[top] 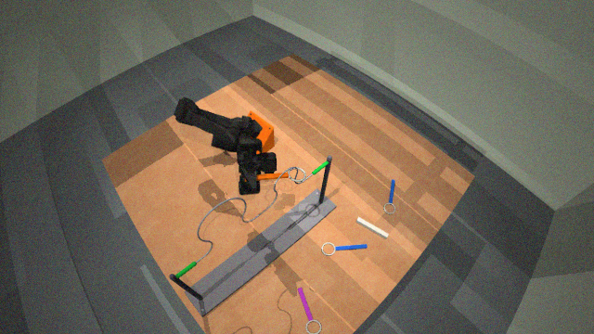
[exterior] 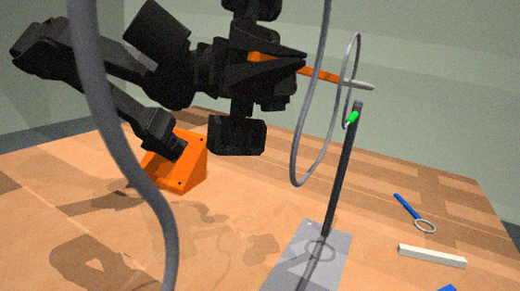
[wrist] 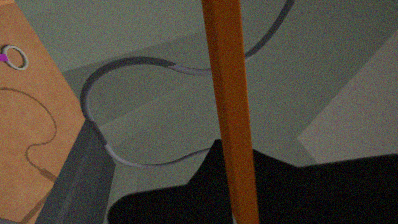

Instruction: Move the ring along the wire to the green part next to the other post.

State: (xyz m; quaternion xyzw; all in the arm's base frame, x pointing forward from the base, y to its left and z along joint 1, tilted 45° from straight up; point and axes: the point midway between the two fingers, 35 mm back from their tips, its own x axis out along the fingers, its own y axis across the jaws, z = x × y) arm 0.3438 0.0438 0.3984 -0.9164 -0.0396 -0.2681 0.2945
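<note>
The orange handle (top: 275, 176) (exterior: 325, 74) (wrist: 231, 100) is held between the fingers of my gripper (top: 259, 177) (exterior: 305, 61), which is shut on it. The handle lies nearly level, and its pale ring (top: 305, 175) (exterior: 367, 85) shows edge-on in the exterior view, at the tall bend of the grey wire (top: 200, 227) (exterior: 294, 153) (wrist: 135, 61). The wire seems to pass through the ring; whether they touch is unclear. The ring is near the green part (top: 320, 168) (exterior: 352, 118) by the right post (top: 326, 181) (exterior: 341, 170). The other green part (top: 186, 270) is by the left post (top: 187, 288).
A grey base strip (top: 260, 255) (exterior: 305, 284) joins the posts. Beyond it lie two blue-handled rings (top: 351, 248) (top: 392, 191), a white bar (top: 372, 227) (exterior: 433, 256) and a purple-handled ring (top: 304, 303). Wire bends stand close in front of my gripper.
</note>
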